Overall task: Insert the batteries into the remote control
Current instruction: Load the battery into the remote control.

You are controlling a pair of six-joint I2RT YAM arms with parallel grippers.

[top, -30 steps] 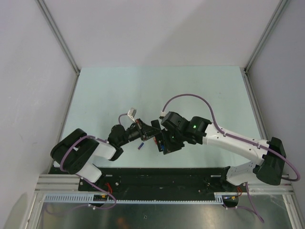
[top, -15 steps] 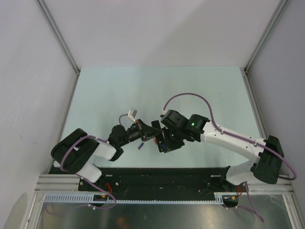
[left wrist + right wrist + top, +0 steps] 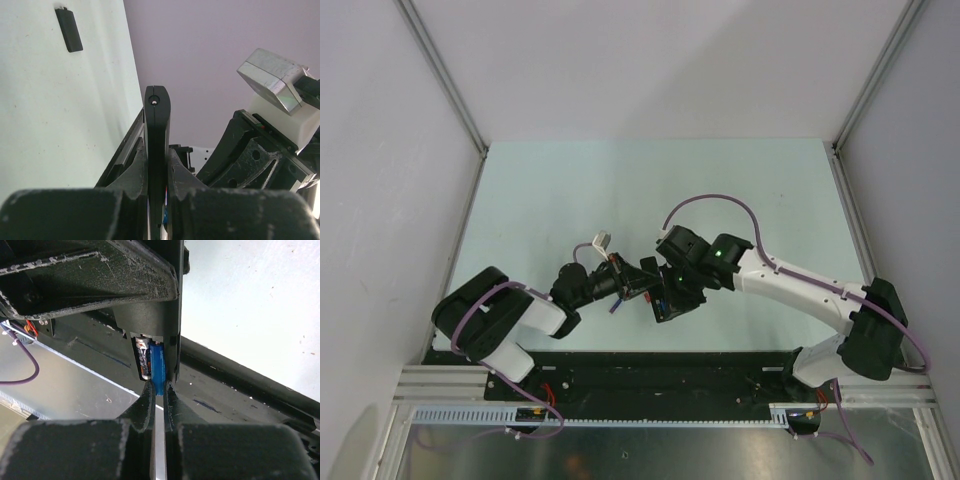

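Right claw: your right gripper (image 3: 157, 390) is drawn narrow, its fingers (image 3: 146, 407) pinching the near end of the bright blue battery (image 3: 158, 369)
Blue cell: it points into the open compartment of the remote control (image 3: 157, 115), touching a silvery-dark battery (image 3: 144, 359) seated alongside it
Left claw: your left gripper (image 3: 157, 162) is clamped on the remote control, which stands edge-on between the fingers and reaches out past their tips
Meeting point: from above you see both grippers tip to tip over the near middle of the table (image 3: 550, 200), with the remote between them
Loose cell: a purple-blue battery (image 3: 616, 304) lies on the table just beside your left gripper, apart from the remote
Further out: a flat black piece (image 3: 69, 30) lies alone on the table, well apart from the held remote
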